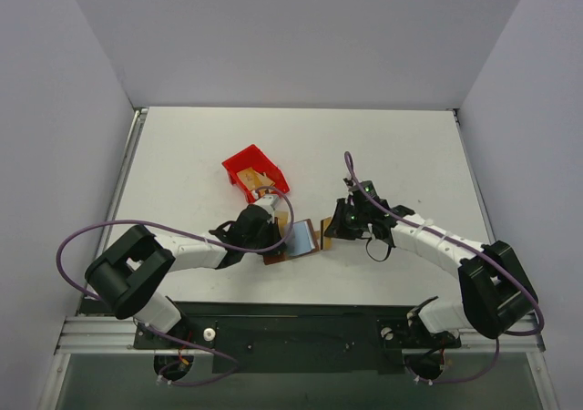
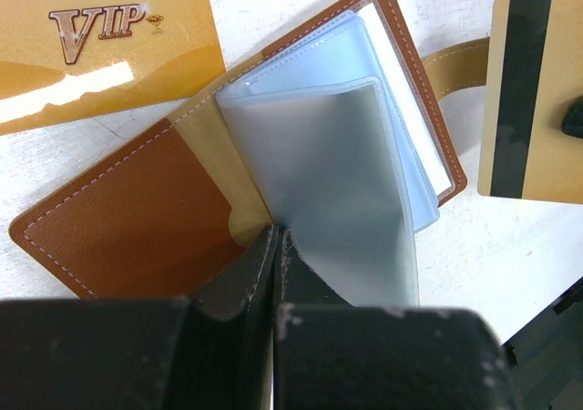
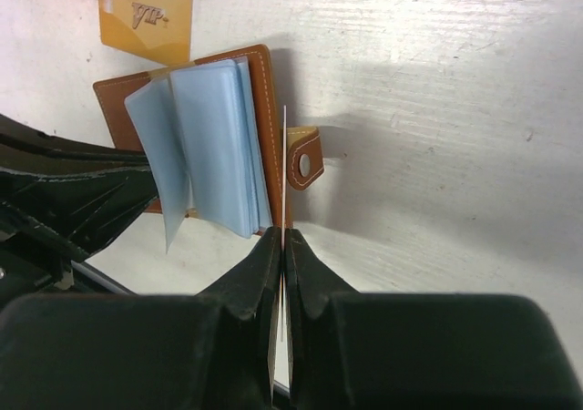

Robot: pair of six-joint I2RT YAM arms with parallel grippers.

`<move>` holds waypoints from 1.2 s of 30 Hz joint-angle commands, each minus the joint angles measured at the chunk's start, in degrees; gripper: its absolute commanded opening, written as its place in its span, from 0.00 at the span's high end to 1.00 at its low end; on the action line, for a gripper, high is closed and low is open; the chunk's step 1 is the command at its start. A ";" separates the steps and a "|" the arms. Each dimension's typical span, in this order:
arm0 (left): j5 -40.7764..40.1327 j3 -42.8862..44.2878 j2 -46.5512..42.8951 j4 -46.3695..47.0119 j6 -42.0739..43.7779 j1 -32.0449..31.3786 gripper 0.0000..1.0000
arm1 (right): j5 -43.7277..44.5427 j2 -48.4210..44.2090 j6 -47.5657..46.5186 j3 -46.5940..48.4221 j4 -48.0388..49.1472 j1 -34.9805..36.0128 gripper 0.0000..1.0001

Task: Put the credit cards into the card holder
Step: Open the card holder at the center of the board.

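Left pincer is pinching the open holder; right pincer is gripping a card just beside it.

Brown card holder with pale stitching and a tan lining, centre frame, its pocket sleeves frosted light blue. Upper left, a gold card lettered "VIP" in brown; at right, a tan card with a black stripe. The bench is white; the left end effector and right end effector are black.
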 commanded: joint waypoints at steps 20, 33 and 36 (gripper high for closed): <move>-1.18 -1.33 2.52 -4.71 0.76 0.24 1.00 | -9.63 6.92 -0.47 2.48 8.76 4.00 1.00; -1.10 -1.07 1.73 -4.62 0.50 0.24 1.00 | -12.79 11.76 1.29 5.29 11.75 6.81 1.00; -1.10 -0.63 1.47 -4.80 0.41 0.24 1.00 | -13.94 11.94 1.46 5.65 12.45 7.34 1.00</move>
